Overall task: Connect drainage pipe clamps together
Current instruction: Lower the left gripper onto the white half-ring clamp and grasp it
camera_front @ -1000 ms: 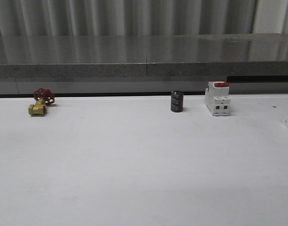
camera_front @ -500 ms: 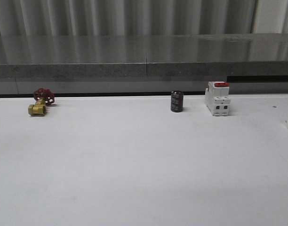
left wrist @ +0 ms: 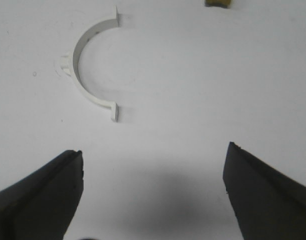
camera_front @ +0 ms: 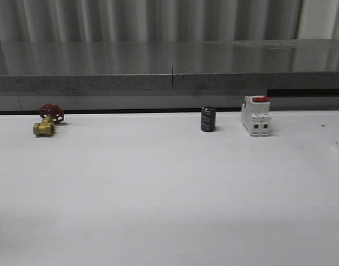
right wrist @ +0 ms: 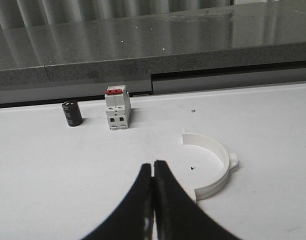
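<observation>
Left gripper (left wrist: 153,165) spread wide over the worktop (left wrist: 203,80), one clamp half (left wrist: 88,62) lying flat ahead of it. Right gripper (right wrist: 153,172) pressed together, empty; second clamp half (right wrist: 213,167) flat beside it, nearer than the white switch block (right wrist: 117,106).

Dim, soft-focus views; faint diffuse shadows

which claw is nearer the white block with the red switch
Right. The right claw, shut, has the white block on the table ahead of it. The left claw, open, faces a clamp half.
</observation>
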`<state>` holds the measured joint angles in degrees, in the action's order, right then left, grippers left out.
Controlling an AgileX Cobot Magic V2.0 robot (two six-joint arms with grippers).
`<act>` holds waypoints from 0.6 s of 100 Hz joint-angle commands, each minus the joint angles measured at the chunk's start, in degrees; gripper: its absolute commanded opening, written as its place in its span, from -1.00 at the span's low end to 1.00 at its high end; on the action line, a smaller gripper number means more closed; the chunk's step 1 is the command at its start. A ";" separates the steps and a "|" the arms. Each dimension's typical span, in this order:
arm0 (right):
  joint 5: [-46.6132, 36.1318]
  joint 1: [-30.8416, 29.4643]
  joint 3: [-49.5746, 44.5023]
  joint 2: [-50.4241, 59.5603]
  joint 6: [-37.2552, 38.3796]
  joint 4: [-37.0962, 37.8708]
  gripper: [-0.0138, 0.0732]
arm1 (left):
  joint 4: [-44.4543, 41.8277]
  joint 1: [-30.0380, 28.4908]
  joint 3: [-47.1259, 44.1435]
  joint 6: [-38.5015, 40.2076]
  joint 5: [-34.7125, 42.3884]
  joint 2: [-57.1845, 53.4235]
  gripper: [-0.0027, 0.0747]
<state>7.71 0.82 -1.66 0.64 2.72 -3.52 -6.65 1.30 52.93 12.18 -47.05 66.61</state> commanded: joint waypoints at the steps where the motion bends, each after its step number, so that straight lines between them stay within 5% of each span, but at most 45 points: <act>1: -4.52 0.11 1.17 1.07 -0.35 -0.12 -0.83 | -0.74 -2.62 5.96 0.41 4.61 5.37 0.53; 60: -4.52 0.11 1.17 1.07 -0.35 -0.12 -0.83 | 7.43 -16.20 14.47 -11.61 14.68 31.96 0.53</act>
<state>7.71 0.82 -1.66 0.64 2.82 -3.52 0.00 -13.87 65.71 1.14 -36.46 99.11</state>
